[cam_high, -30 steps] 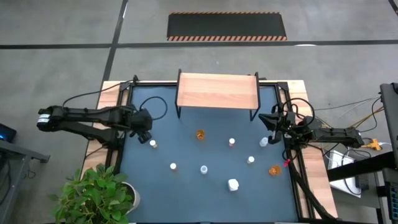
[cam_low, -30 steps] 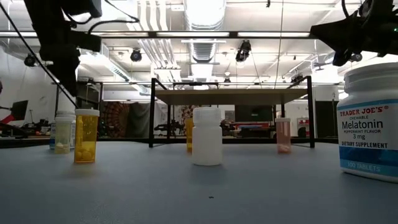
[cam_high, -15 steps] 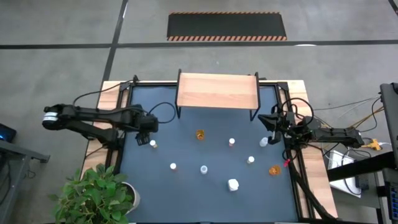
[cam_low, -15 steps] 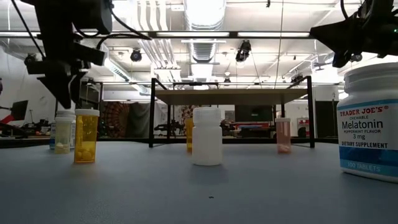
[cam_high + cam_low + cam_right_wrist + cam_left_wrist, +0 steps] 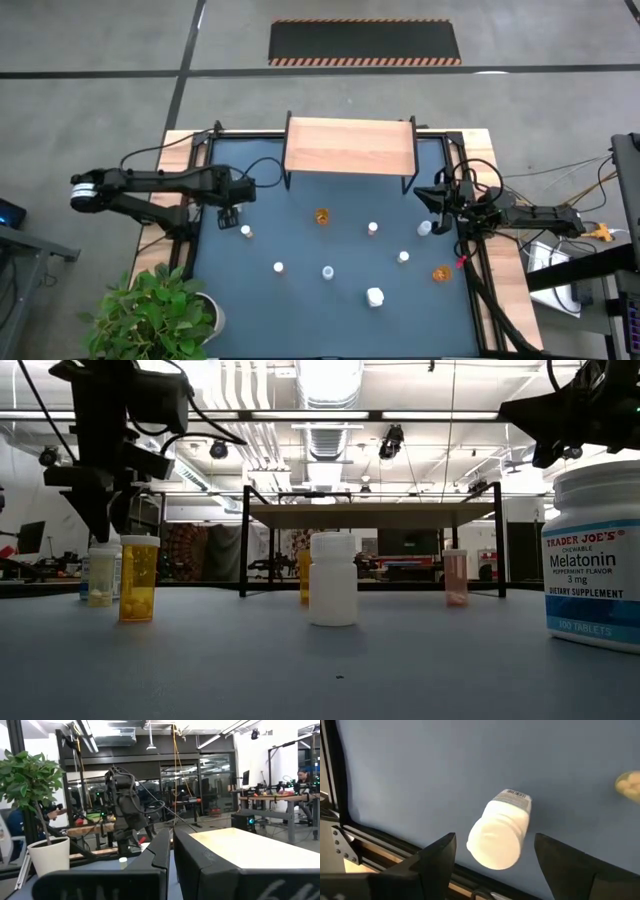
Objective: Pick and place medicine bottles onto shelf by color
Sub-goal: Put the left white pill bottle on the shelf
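My left gripper point(image 5: 229, 214) is open and hovers above a small white-capped bottle point(image 5: 245, 232) standing at the mat's left side. In the left wrist view the bottle point(image 5: 501, 836) shows from above, between my two fingers and clear of both. In the low view the gripper point(image 5: 105, 510) hangs just above this bottle point(image 5: 100, 572). Several more bottles stand on the mat, among them an orange one point(image 5: 321, 215) and a white one point(image 5: 423, 228). The light-wood shelf point(image 5: 350, 145) stands bare at the far side. My right gripper point(image 5: 432, 195) is shut and empty at the mat's right edge.
A large white melatonin bottle point(image 5: 598, 550) stands near the front edge, also in the high view point(image 5: 375, 296). An orange bottle point(image 5: 441, 272) lies at the right. A potted plant point(image 5: 160, 310) sits off the mat's near left corner. Black frame rails point(image 5: 200, 200) line the mat's sides.
My left gripper has come down toward the white-capped bottle at the mat's left side and now hangs just above it. The bottle has not moved.
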`<state>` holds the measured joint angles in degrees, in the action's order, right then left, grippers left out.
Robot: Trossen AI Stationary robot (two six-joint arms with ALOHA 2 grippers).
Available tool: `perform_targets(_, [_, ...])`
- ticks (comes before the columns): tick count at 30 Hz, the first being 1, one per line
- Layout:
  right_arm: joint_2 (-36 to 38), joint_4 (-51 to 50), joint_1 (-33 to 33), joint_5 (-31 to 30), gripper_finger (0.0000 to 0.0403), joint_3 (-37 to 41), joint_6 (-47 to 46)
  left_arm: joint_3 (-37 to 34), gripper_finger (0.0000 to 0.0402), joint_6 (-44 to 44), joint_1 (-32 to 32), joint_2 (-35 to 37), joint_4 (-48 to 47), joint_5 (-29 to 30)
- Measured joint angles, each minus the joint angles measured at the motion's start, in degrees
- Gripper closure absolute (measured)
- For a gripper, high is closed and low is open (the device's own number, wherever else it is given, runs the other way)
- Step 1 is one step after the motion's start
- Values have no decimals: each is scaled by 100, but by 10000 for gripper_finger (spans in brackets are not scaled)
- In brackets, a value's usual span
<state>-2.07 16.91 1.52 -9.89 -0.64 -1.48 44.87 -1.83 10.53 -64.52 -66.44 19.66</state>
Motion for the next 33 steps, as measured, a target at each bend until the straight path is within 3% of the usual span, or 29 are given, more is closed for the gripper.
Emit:
perform_targets(14, [-2,-37,0,4,390,0,1,-27,149,832,581,6,199,-344])
perform_targets(33, [-2,-44,-2,155,390,0,-1,-215,149,713,761,5,378,-767])
